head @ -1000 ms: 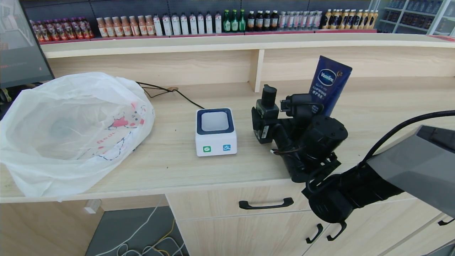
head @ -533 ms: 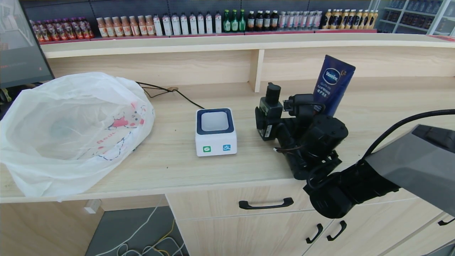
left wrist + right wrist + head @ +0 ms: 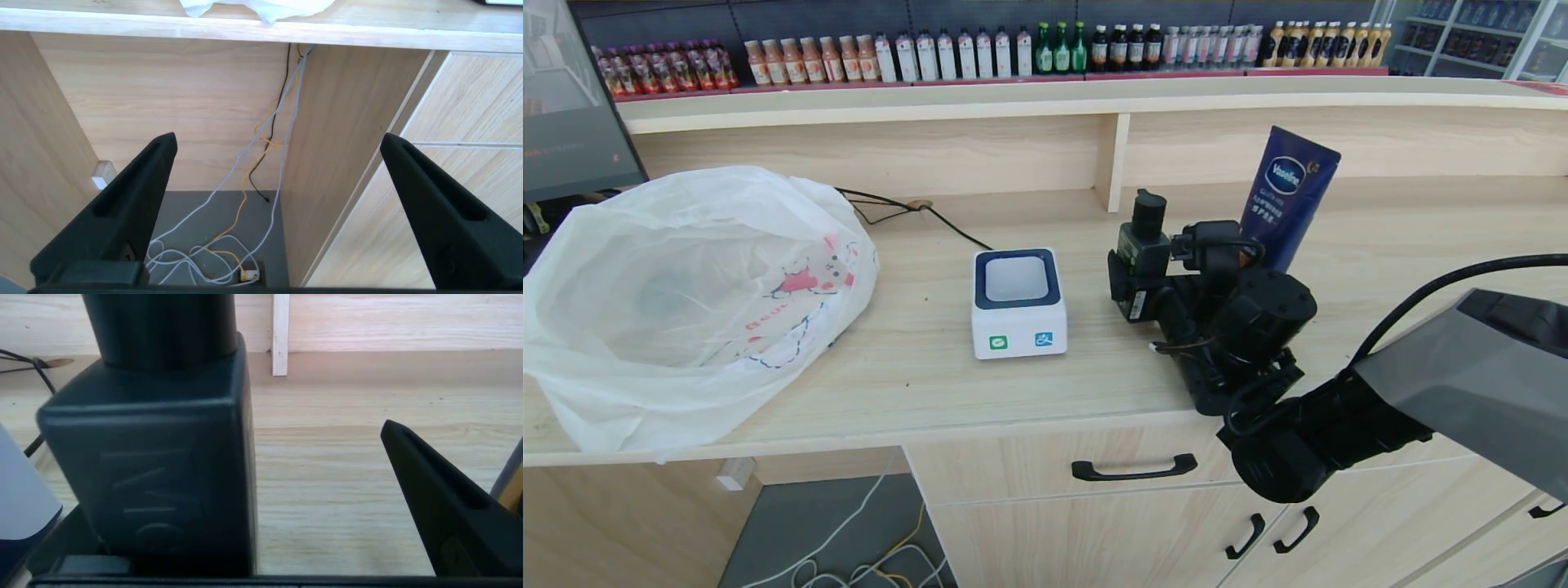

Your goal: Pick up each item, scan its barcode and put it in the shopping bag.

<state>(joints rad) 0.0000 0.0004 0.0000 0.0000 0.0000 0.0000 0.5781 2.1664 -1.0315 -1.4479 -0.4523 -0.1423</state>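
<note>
Even, bright overhead light throughout; soft shadows cast beneath shopping bag (image 3: 686, 310) and scanner (image 3: 1018, 304) on counter (image 3: 915, 376); bag plastic rendered near washed-out; straight shelf lines bowed toward upper frame edges in head view; recess under counter dimmer in left wrist view.

Counter (image 3: 915, 367): pale wood-grain, matt, smooth. Drawer fronts below have the same finish. Handles (image 3: 1134, 469) are black, metal or plastic unclear. Shopping bag (image 3: 686, 302), left: thin white translucent plastic, crinkled, slight sheen. Scanner (image 3: 1018, 304), middle: smooth white plastic casing, dark blue top, pale satin window. Bottle (image 3: 1141, 245), right of it: black plastic, matt. Tube (image 3: 1286, 196), farther right: dark blue plastic, glossy, smooth.
</note>
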